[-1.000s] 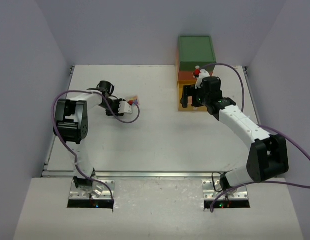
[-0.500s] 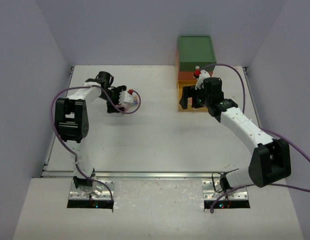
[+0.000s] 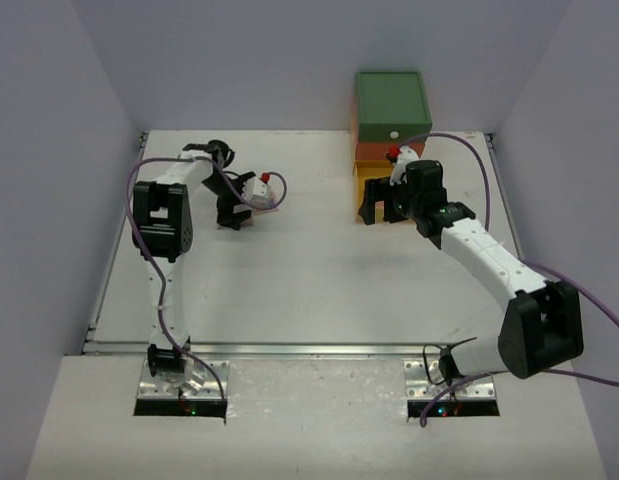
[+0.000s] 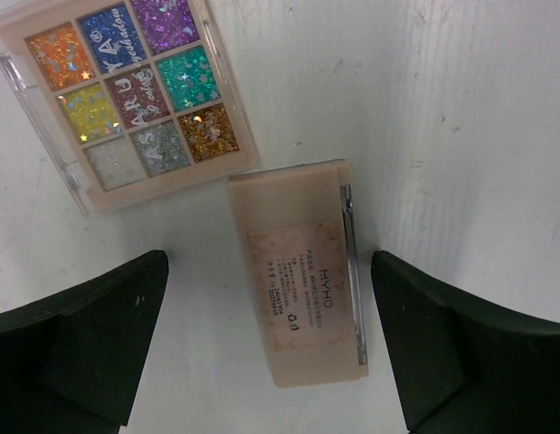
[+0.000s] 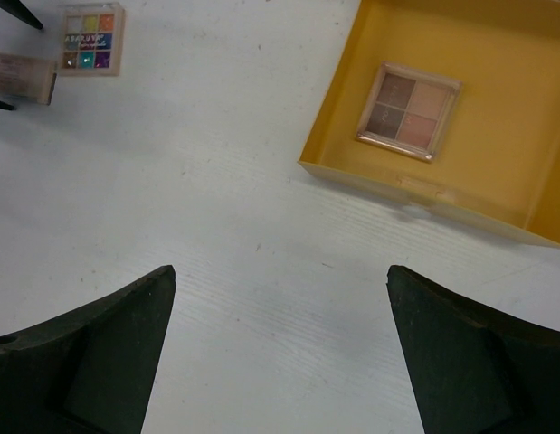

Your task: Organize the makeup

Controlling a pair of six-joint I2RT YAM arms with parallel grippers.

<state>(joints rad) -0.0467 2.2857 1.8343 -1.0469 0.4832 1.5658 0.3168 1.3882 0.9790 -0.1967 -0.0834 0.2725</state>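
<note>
A green-topped drawer chest [image 3: 390, 105] stands at the white table's [image 3: 319, 290] far edge (yellow drawer [image 5: 497, 194] pulled open).

left gripper [image 4: 270, 298]: shut → open | tan palette [image 4: 302, 280]: released, lying on table [image 4: 460, 117]

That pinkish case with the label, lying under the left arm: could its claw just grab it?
Probably yes. The left gripper hangs open right over the case, one finger on each side, with the case between them. The glitter palette lies beside it, apart.

left tool [image 3: 232, 213] (jaws apart), drawer chest [image 3: 390, 110]; table [image 3: 309, 290]
</note>
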